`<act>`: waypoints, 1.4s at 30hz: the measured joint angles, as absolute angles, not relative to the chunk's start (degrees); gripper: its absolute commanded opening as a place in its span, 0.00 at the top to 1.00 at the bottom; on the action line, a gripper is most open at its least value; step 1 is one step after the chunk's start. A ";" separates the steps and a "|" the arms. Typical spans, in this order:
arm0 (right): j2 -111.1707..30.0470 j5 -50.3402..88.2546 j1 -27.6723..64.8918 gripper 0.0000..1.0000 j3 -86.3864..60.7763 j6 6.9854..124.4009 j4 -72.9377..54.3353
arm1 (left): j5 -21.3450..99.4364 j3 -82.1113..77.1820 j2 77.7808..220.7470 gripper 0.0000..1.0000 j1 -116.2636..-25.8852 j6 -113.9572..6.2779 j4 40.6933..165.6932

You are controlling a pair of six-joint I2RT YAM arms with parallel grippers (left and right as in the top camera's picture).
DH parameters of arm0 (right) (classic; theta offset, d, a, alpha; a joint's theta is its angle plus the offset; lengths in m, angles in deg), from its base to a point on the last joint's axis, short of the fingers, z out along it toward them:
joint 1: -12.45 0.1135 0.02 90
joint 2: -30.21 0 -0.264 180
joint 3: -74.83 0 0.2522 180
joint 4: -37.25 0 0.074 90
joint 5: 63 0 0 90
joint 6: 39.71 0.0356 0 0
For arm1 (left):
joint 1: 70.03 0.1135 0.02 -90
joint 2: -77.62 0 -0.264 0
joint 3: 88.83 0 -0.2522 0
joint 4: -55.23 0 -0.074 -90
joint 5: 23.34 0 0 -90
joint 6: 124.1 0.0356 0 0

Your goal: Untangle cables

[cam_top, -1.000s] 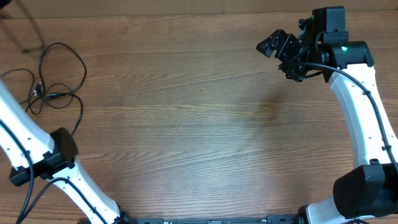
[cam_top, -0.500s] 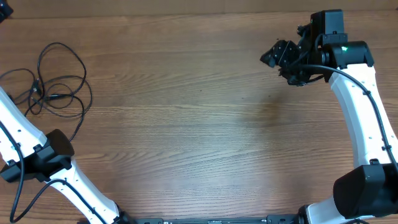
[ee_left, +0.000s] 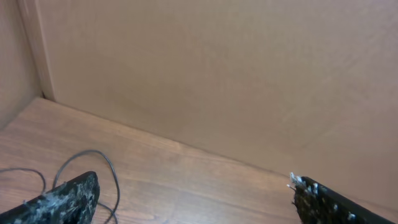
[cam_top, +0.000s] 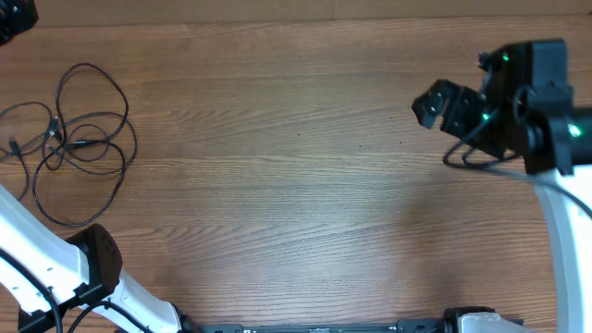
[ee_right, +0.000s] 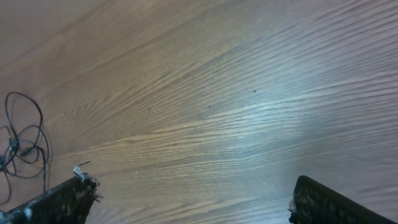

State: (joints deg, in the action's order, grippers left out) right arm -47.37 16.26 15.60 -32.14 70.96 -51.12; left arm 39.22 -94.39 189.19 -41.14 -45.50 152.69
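Note:
The cables (cam_top: 79,139) are thin black cords lying in a loose tangle of loops at the table's far left, with small plugs (cam_top: 55,131) near the middle of the bundle. My left gripper (cam_top: 13,18) shows only partly at the top left corner, beyond the tangle. In the left wrist view that gripper (ee_left: 193,186) is open and empty, with one cable loop (ee_left: 99,158) on the wood beside its left finger. My right gripper (cam_top: 433,104) hovers over bare wood at the far right. In its wrist view the right gripper (ee_right: 189,186) is open and empty, the cables (ee_right: 22,140) far off at the left.
A plain brown wall (ee_left: 217,74) rises at the table's back edge, meeting a side wall in the left corner. My left arm's white links (cam_top: 55,264) cross the front left of the table, just in front of the tangle. Bare wood (cam_top: 277,166) spans the middle.
My left gripper has opened and let go of the cables, which have settled flat and spread a little. The right gripper has shifted right and slightly toward the front.

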 measured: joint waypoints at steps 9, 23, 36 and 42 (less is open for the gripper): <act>-31.63 16.83 15.60 0.00 -32.14 70.59 -53.70 | 39.20 -93.56 190.91 0.00 -41.14 -45.50 155.94; -29.03 18.27 15.60 0.00 -32.14 70.09 -61.05 | 39.20 -93.56 190.91 0.00 -41.14 -45.50 156.05; -21.89 29.57 12.76 0.00 -22.19 63.07 -36.20 | 39.20 -93.56 190.91 0.00 -41.14 -45.48 156.08; -8.66 28.45 9.81 0.00 -2.32 61.54 -11.91 | 39.18 -93.56 190.91 0.00 -41.14 -45.50 156.05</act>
State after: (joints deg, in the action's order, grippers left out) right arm -8.66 28.45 9.81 -2.32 61.54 -11.91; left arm 39.18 -93.56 190.91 -41.14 -45.50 156.05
